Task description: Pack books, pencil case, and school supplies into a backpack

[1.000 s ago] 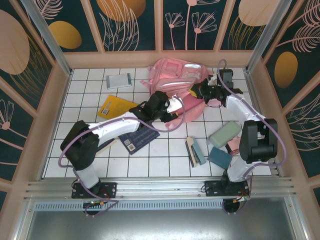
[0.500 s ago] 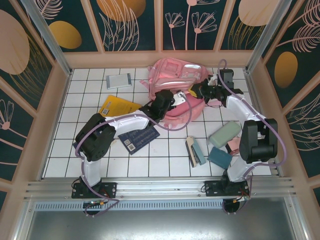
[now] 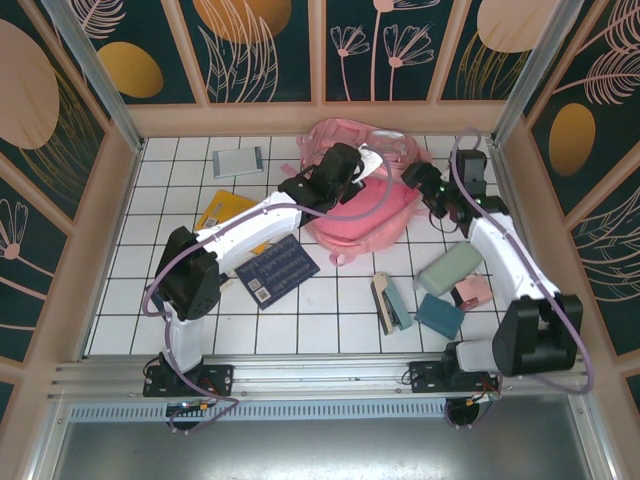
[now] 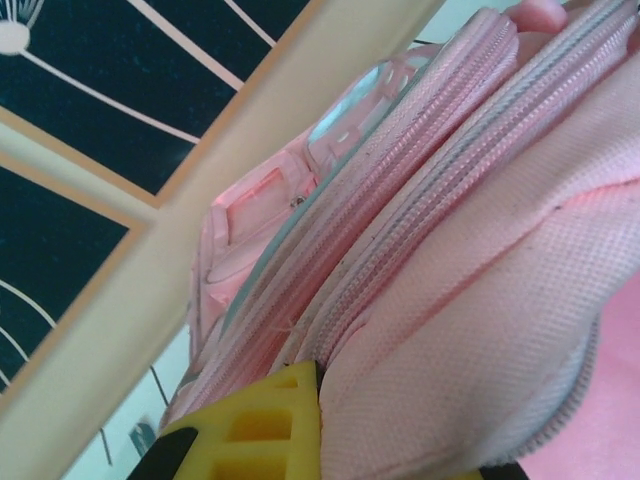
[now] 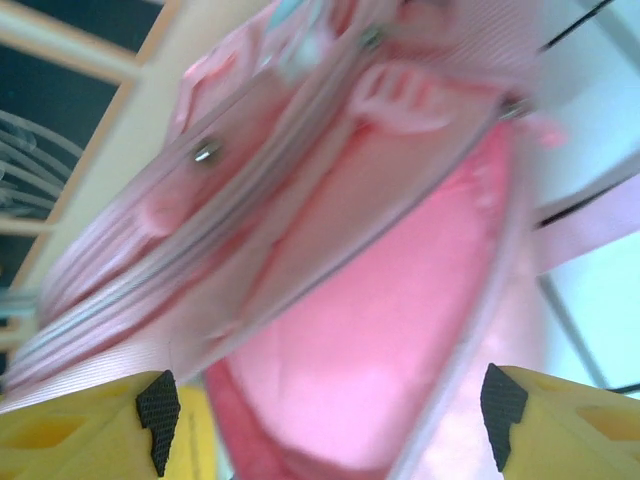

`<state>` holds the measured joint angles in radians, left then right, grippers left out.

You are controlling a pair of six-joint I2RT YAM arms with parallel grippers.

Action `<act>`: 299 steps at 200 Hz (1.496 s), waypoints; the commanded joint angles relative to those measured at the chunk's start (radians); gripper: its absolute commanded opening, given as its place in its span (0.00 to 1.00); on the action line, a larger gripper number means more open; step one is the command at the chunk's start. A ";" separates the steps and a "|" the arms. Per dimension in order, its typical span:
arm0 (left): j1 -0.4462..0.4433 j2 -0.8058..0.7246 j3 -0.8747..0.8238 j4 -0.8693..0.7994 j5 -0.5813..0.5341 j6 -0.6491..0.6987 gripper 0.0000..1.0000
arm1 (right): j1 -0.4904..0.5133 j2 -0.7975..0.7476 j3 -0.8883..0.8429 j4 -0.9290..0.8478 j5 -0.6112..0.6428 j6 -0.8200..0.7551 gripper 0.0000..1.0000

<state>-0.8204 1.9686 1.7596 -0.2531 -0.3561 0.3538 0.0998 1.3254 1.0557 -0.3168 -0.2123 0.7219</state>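
The pink backpack (image 3: 365, 205) lies far centre, its fabric pinched by the left gripper (image 3: 348, 162); the right gripper (image 3: 415, 180) hangs spread just right of it. Seemingly nothing is packed: navy book (image 3: 277, 270), yellow book (image 3: 222, 210) and grey book (image 3: 237, 161) lie left; pencil case (image 3: 450, 268), teal pad (image 3: 438, 315), stapler (image 3: 385, 300) and pink block (image 3: 472, 290) near right.

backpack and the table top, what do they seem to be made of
Backpack: woven fabric, probably synthetic, matte pink; the left wrist view shows a fine weave and zipper rows. Table: smooth white tiles or a tile-printed sheet; dark grid lines show, but which it is cannot be told.
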 commanded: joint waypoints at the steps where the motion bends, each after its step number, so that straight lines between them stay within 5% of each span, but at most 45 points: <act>1: -0.003 0.027 0.127 -0.130 0.054 -0.177 0.00 | -0.070 0.049 -0.095 -0.021 0.100 0.047 0.80; 32: -0.002 0.031 0.124 -0.103 0.030 -0.246 0.00 | -0.130 0.217 -0.142 0.123 -0.066 0.116 0.70; 94: 0.011 0.091 0.209 -0.160 0.150 -0.399 0.00 | -0.082 0.585 0.139 0.218 -0.291 0.080 0.65; 148: 0.085 0.146 0.289 -0.178 0.357 -0.575 0.00 | -0.051 0.747 0.462 0.043 -0.271 -0.033 0.64; 199: 0.180 0.273 0.447 -0.115 0.471 -0.703 0.00 | 0.002 0.483 0.398 -0.212 0.285 -0.047 0.80; 218: 0.220 0.308 0.476 -0.038 0.572 -0.784 0.00 | 0.007 0.379 0.379 -0.296 0.300 -0.060 0.84; 231: 0.233 0.316 0.478 0.011 0.615 -0.826 0.00 | 0.006 0.305 0.337 -0.350 0.287 -0.035 0.99; 299: 0.240 0.317 0.484 0.019 0.660 -0.787 0.00 | 0.010 -0.006 0.045 -0.640 0.203 0.248 0.99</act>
<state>-0.5957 2.2665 2.2089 -0.3786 0.2867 -0.4240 0.1047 1.3712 1.1805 -0.7536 0.0032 0.8242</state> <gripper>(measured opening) 0.061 0.988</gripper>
